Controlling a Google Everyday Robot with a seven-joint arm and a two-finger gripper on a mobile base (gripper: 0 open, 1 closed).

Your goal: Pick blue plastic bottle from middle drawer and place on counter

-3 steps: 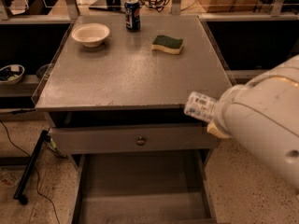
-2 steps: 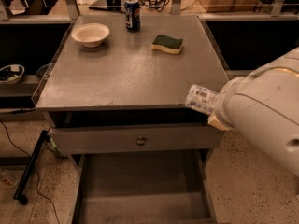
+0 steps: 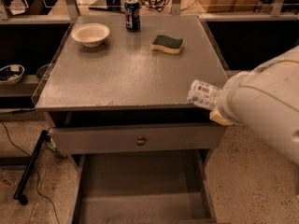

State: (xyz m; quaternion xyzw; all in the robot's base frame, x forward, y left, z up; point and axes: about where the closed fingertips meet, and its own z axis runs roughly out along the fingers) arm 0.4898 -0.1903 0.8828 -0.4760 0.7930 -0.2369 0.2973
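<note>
The small clear plastic bottle with a whitish, faintly bluish label and dark print [image 3: 202, 94] is lying on its side at the right of the frame, a little above the middle. It is overlapping the front right corner of the large square grey speckled counter [image 3: 121, 73]. Whether it is touching the top or hanging just over it cannot be told. Its right end is disappearing behind the bulky white robot arm [image 3: 266, 106], which is reaching in from the right edge of the frame. The pincer [image 3: 218, 110] is sitting at the tip of that arm, right at the bottle's hidden end, and the arm's shell is covering most of it. It is pinching the bottle.

Below the counter's scuffed front edge, a grey drawer front with a round knob [image 3: 140, 140] is standing slightly out. Under it, at the bottom middle of the frame, the wide shallow grey metal drawer [image 3: 140, 195] is standing pulled out, showing its bare flat bottom.

Toward the upper part of the frame, three things are resting on the counter well apart from the bottle: a green and yellow sponge [image 3: 167, 44] right of centre, a dark blue Pepsi can [image 3: 132, 15] standing upright near the back edge, and a cream round bowl [image 3: 90, 34] at the upper left.

A speckled floor [image 3: 252, 181] is showing at the lower right.
</note>
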